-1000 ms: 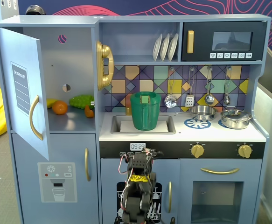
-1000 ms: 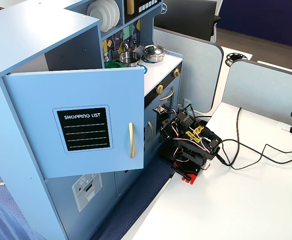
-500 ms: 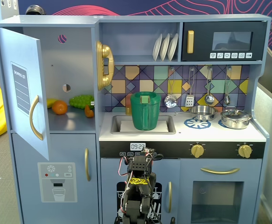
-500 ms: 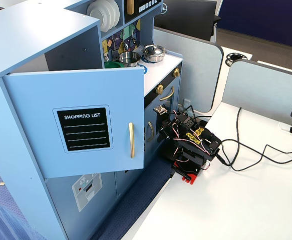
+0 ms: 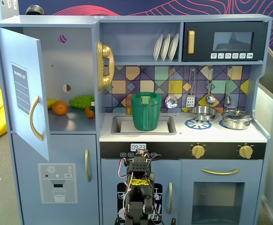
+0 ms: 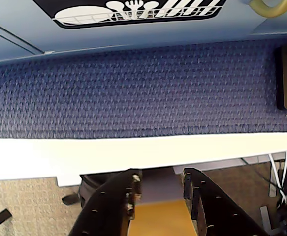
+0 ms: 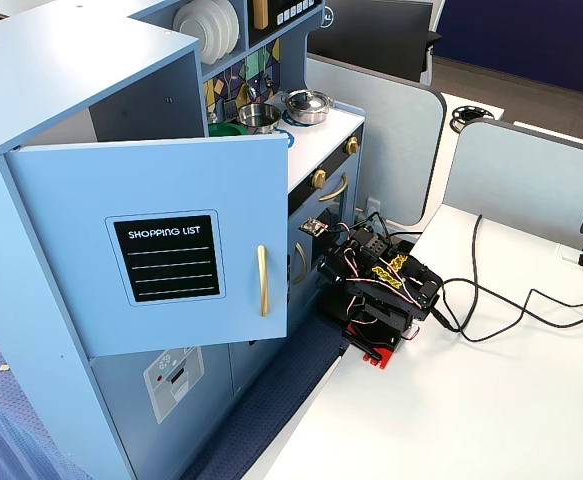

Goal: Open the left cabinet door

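A pale blue toy kitchen [image 5: 183, 136] stands against a white table [image 7: 491, 400], over dark blue carpet [image 6: 133, 88]. Its large pale blue-grey left cabinet door [image 7: 161, 245], with black "SHOPPING LIST" panel and curved gold handle [image 7: 262, 280], hangs swung wide open. The black two-finger gripper [image 6: 159, 189] sits folded low, well apart from the door, jaws slightly spread and empty.

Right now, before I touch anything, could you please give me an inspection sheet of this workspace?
Surface: white table, bare apart from arm, cables and monitor.
Job's things: left cabinet door swung open; gold handle free.
Clutter: orange and green toy food inside cabinet; green jug in sink.
Gripper: gripper slightly open, empty, folded low, away from door.
Cables: black cables trail across table.
Surroundings: grey partitions, blue carpet.
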